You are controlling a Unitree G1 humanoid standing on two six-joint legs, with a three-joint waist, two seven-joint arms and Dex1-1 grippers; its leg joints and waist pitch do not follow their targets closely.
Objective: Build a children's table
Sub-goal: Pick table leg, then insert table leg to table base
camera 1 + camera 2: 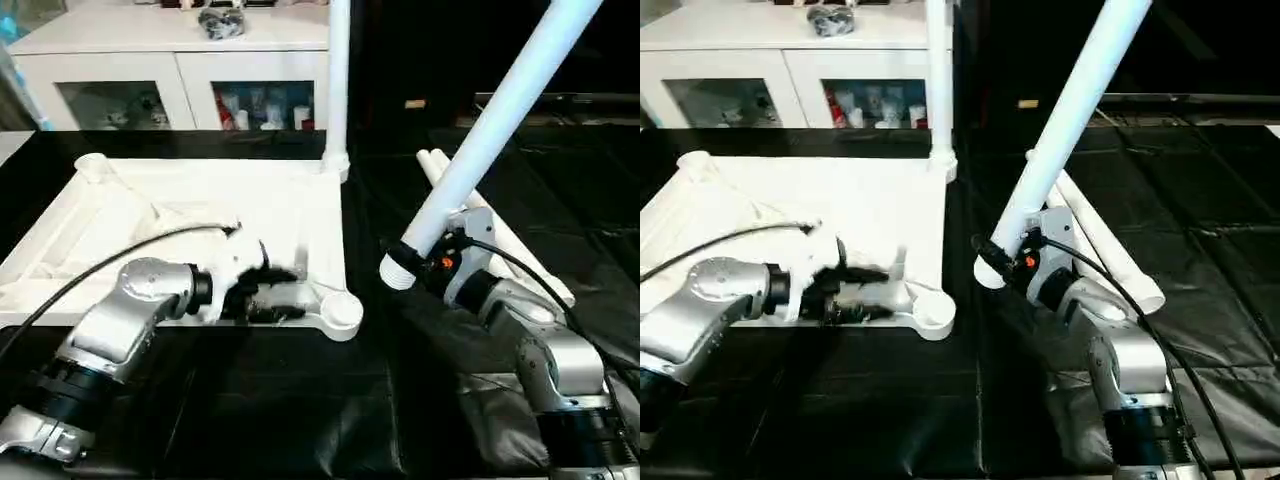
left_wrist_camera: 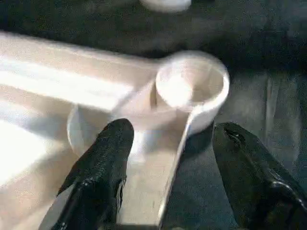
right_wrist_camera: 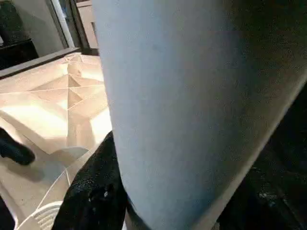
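The left tool (image 1: 270, 290) lay at about 7 o'clock in the head view, on the near edge of the table top (image 1: 200, 215); its fingers (image 2: 103, 163) stood wide, one inside the rim and one outside above the black table (image 1: 300, 400), not closed on it; this placement appeared intended to steady the top.

The empty near-right socket (image 1: 343, 312) sat just beyond the left tool, open side up because the top lay ribbed side up.

The right tool (image 1: 440, 262), at about 4 o'clock, was clamped on the held leg (image 1: 490, 130) near its lower end; the leg slanted up toward 1 o'clock, its end just beside the empty socket but apart from it; the judged step was lowering and aligning that end into the socket.

Two spare legs (image 1: 500, 240) lay on the black table behind the right tool.

One fitted leg (image 1: 338, 80) stood upright in the far-right corner at 12 o'clock; a white cabinet (image 1: 150, 60) stood beyond.
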